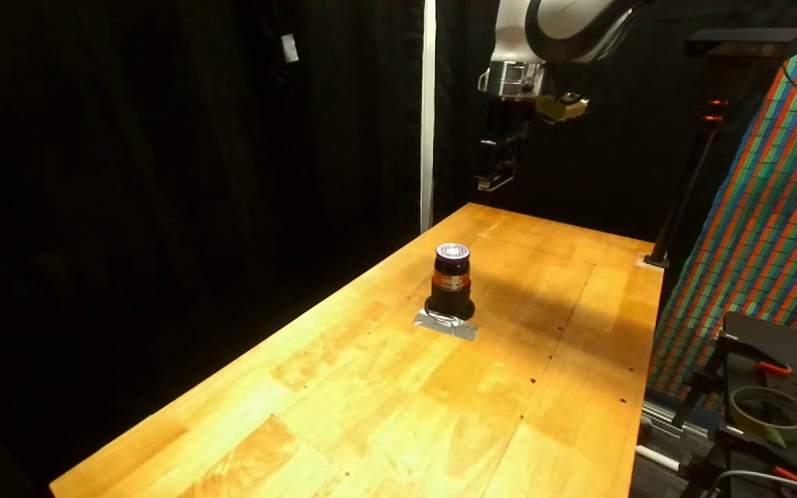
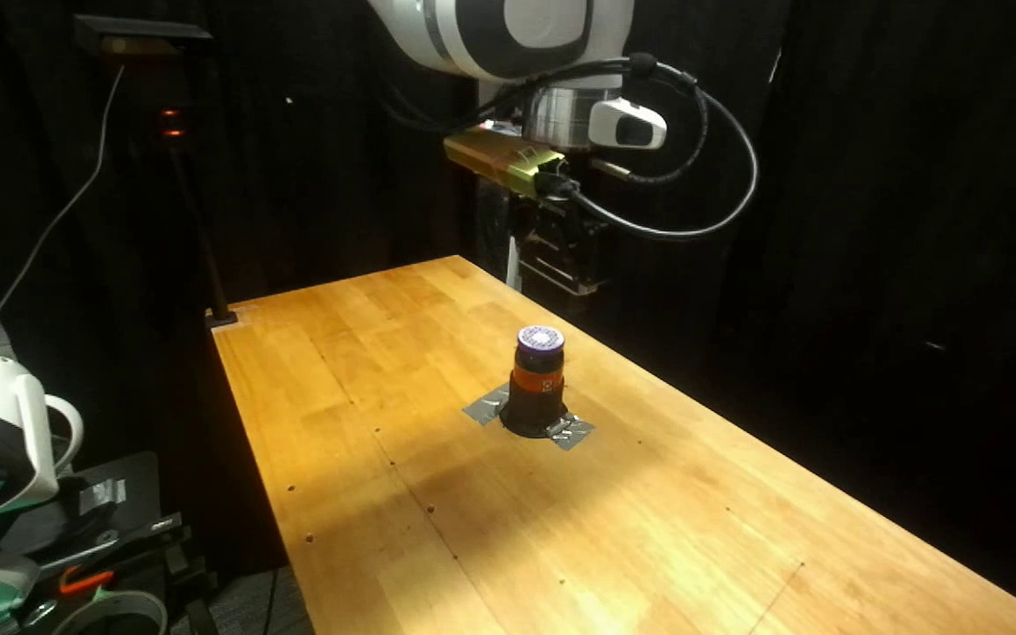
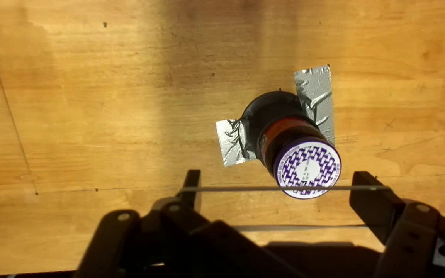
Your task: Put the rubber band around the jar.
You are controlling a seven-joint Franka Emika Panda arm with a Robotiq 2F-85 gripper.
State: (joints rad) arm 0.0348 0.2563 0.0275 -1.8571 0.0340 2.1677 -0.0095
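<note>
Rubber band (image 3: pixel 238 189) is spanning the spread gripper (image 3: pixel 278 181), presumably keeping its loop wide for the jar (image 2: pixel 539 369) standing in a flanged base (image 2: pixel 533 411) that duct tape (image 3: pixel 314 88) is apparently anchoring to the table (image 1: pixel 398 415).

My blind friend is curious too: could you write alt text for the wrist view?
A rubber band is stretched across an open robot gripper, passing in front of the purple-and-white lid of a jar. Silver tape holds the jar's black base to a wooden table.
</note>
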